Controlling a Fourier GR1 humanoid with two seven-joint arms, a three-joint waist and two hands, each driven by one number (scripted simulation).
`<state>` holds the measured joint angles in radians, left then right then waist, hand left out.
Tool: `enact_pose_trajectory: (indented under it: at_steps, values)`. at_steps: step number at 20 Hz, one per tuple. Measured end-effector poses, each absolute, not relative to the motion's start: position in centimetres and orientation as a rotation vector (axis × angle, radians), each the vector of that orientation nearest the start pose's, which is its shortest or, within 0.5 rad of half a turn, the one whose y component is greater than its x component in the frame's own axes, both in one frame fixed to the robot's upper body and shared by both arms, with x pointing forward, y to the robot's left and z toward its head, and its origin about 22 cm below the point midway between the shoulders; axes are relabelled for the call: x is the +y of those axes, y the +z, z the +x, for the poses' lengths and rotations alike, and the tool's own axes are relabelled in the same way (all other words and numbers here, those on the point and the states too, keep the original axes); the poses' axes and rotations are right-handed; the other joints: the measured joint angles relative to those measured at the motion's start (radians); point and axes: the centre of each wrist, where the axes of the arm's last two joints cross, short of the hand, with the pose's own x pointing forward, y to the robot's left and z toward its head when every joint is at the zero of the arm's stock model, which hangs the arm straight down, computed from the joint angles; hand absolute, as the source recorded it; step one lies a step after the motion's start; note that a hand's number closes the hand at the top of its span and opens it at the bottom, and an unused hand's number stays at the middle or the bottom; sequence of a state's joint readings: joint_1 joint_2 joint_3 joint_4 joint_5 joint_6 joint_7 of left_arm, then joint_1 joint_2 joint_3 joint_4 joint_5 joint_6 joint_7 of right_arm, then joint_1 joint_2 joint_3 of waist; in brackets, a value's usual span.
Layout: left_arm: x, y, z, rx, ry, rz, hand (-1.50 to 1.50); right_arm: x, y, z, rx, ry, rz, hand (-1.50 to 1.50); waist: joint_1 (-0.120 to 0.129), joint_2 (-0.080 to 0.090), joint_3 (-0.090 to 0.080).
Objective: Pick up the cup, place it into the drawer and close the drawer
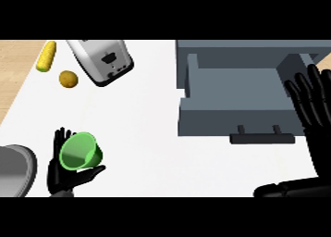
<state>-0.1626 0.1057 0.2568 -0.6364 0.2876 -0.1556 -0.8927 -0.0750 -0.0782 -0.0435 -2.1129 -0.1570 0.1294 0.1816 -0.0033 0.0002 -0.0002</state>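
Fingers (pixel 61 139) of your left hand (pixel 67 176) curl up behind the green cup (pixel 81 151), with the thumb reaching across below its rim, so the cup sits cradled in that hand with its open mouth turned toward you. You'll find the cup well to the left of the grey drawer (pixel 240 92), over the white counter (pixel 148 139), and lower in the view than the drawer's front. Much of the left palm is hidden behind the cup, and the grey, rounded metal object (pixel 8 169) at the far left is cut by the view's edge. Up and left of the drawer you have one yellow corn cob (pixel 46 56), one brownish potato-like lump (pixel 69 79) just below it, and one silver toaster (pixel 100 61) lying at a slant between them and the drawer. The drawer stands pulled open, its one dark handle (pixel 262 137) on the front facing you, its inside bare. At the drawer's right edge your right hand (pixel 318 104) rests open, fingers straight, spread and pointing up, overlapping the drawer's right wall; its wrist runs out of the view. You count one cup, one drawer, two hands.
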Motion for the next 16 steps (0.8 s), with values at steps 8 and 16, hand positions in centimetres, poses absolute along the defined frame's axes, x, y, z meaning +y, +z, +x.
enact_pose_trajectory:
  at_steps: [8, 16]
  values:
    - [29.2, -16.1, 22.1, -1.755, 0.438, -0.047, 1.5, -24.4, 14.3, 22.2, -1.989, 0.143, 0.168, -1.5, -0.001, 0.001, 0.0]
    - [28.9, -15.7, 22.9, -1.805, 0.38, -0.038, 1.5, -24.0, 14.1, 21.9, -2.0, 0.14, 0.154, -1.5, -0.001, 0.001, 0.0]
